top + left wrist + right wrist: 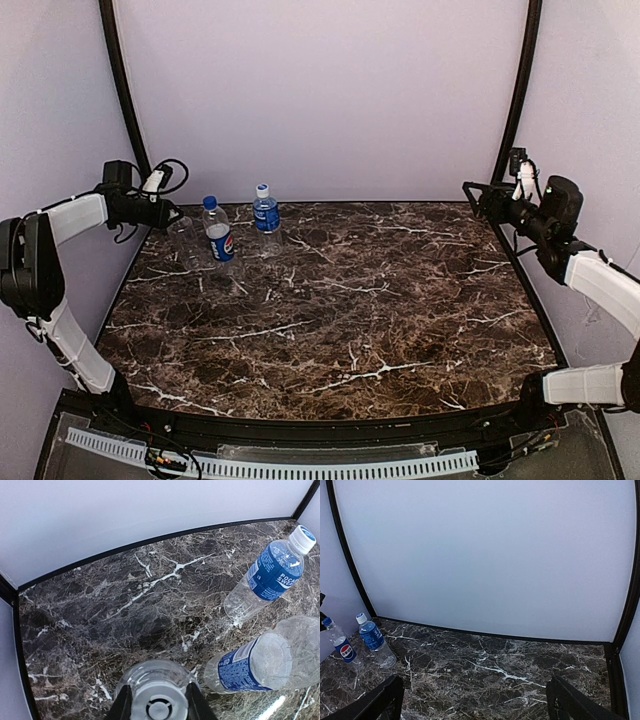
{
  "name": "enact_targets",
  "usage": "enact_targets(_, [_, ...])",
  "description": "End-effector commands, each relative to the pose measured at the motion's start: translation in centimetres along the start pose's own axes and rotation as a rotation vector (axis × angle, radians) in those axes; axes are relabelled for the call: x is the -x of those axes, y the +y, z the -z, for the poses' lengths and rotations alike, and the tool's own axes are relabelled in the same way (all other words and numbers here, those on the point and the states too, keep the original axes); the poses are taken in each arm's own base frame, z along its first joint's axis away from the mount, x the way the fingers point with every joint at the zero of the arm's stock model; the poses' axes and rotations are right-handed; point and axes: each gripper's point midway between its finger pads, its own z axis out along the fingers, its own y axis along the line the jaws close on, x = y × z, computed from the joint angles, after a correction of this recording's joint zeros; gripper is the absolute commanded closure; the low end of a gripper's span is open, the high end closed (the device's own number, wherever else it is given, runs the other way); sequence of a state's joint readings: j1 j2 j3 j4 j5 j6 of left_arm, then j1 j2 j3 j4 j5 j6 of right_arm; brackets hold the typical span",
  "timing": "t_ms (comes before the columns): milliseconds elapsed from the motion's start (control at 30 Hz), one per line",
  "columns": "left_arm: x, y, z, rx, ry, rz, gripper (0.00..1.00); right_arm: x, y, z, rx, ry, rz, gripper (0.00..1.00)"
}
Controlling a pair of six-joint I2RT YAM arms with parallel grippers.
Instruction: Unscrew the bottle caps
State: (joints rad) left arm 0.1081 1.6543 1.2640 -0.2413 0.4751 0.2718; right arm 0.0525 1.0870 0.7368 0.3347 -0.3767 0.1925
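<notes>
Three bottles stand at the table's far left. Seen from above in the left wrist view, the unlabelled clear bottle [156,672] carries a white cap [159,706]. My left gripper [160,696] is shut on that cap, one dark finger against each side. To its right stand the Pepsi bottle [219,238] with a dark blue cap [209,201] and the blue-labelled water bottle [266,213] with a pale cap [262,188]. My right gripper [479,199] hangs open and empty high at the far right, well away from the bottles.
The black marble table [360,300] is enclosed by white walls with black corner posts [518,90]. The left arm reaches in beside the left wall. In the right wrist view the Pepsi bottle [343,648] and the water bottle [373,638] stand far to the left.
</notes>
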Motion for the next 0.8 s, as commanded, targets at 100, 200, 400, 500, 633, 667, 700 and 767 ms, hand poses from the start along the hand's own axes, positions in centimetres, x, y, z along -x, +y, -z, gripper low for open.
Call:
enact_targets(100, [0.6, 0.0, 1.2, 0.024, 0.023, -0.008, 0.99, 0.5, 0.3, 0.4, -0.007, -0.006, 0.015, 0.01])
enact_targets(200, [2.7, 0.9, 3.9, 0.133, 0.011, -0.075, 0.99, 0.9, 0.7, 0.6, 0.006, -0.006, 0.022, 0.01])
enact_targets(400, [10.2, 1.2, 12.7, 0.340, -0.084, -0.241, 0.99, 3.0, 3.4, 0.4, 0.104, -0.025, 0.044, 0.01])
enact_targets(500, [12.9, -2.1, 16.0, 0.272, -0.100, -0.278, 0.99, 4.0, 7.0, -0.1, 0.215, -0.040, 0.112, 0.01])
enact_targets(633, [17.7, -11.3, 20.7, 0.092, -0.190, -0.454, 0.99, 4.7, 14.3, -0.9, 0.427, -0.051, 0.252, 0.01])
enact_targets(667, [17.7, -14.0, 20.4, 0.021, -0.188, -0.506, 0.99, 4.7, 16.3, -1.1, 0.478, -0.052, 0.281, 0.01])
enact_targets(700, [17.8, -15.9, 21.4, -0.026, -0.193, -0.530, 0.99, 4.8, 18.3, -1.2, 0.529, -0.054, 0.306, 0.01])
enact_targets(767, [17.3, -21.1, 21.2, -0.159, -0.183, -0.608, 0.99, 4.2, 22.3, -2.0, 0.626, -0.043, 0.336, 0.01])
